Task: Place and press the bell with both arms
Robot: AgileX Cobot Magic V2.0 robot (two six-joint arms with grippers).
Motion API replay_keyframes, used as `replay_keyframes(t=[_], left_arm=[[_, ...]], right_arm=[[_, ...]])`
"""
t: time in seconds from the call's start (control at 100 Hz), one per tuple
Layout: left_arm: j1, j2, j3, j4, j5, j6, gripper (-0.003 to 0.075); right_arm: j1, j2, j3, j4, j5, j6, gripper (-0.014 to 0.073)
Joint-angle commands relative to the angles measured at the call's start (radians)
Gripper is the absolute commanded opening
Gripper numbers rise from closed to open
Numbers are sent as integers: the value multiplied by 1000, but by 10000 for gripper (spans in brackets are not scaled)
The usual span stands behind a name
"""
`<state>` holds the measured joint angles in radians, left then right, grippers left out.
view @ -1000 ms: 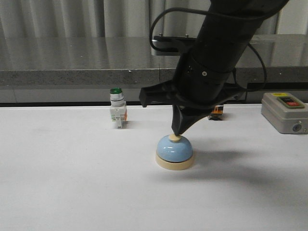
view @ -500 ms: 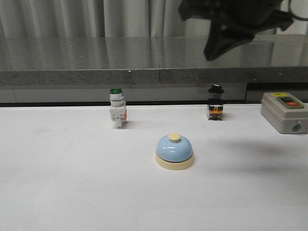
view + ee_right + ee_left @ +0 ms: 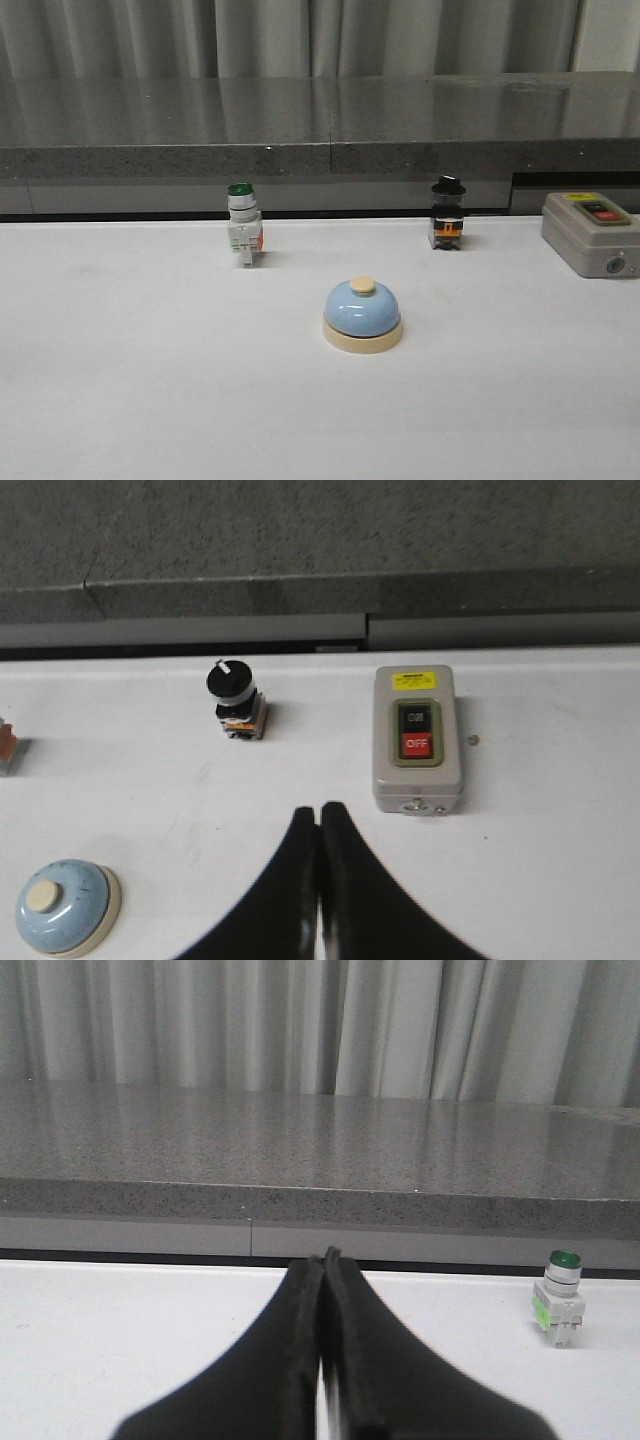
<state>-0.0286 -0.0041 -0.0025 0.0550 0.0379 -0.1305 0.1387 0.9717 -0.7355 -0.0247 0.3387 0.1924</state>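
Note:
The light-blue bell (image 3: 362, 313) with its cream base and cream button stands upright near the middle of the white table in the front view. The right wrist view also catches the bell (image 3: 66, 907), off to one side of my right gripper (image 3: 319, 811), which is shut with nothing between its fingers and hangs well above the table. My left gripper (image 3: 322, 1257) is shut and empty too, level above the table and facing the grey ledge. Neither arm shows in the front view.
A green-capped white push-button switch (image 3: 243, 237) stands behind the bell to the left, and a black-knobbed selector switch (image 3: 447, 226) behind it to the right. A grey box with red and black buttons (image 3: 592, 233) sits at the table's far right. A grey stone ledge (image 3: 320, 135) runs along the back.
The right arm, whose shut fingertips were on the bell's button earlier, has lifted up and away and is now out of the front view. The bell has stayed put.

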Motion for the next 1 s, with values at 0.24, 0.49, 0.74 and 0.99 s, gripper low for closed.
replay_keyframes(t=[0.24, 0.49, 0.74, 0.99], left_arm=[[1, -33, 55, -8, -86, -9, -21], [1, -33, 55, -8, -86, -9, -21], [1, -33, 55, -8, -86, -9, -21], [1, -33, 55, -8, -86, -9, -21]], right_arm=[[-38, -380, 196, -23, -121, -8, -64], [-38, -617, 266, -35, -92, -8, -64], [-38, -666, 266, -35, -80, -8, -64], [-38, -666, 266, -35, -80, -8, -64]])
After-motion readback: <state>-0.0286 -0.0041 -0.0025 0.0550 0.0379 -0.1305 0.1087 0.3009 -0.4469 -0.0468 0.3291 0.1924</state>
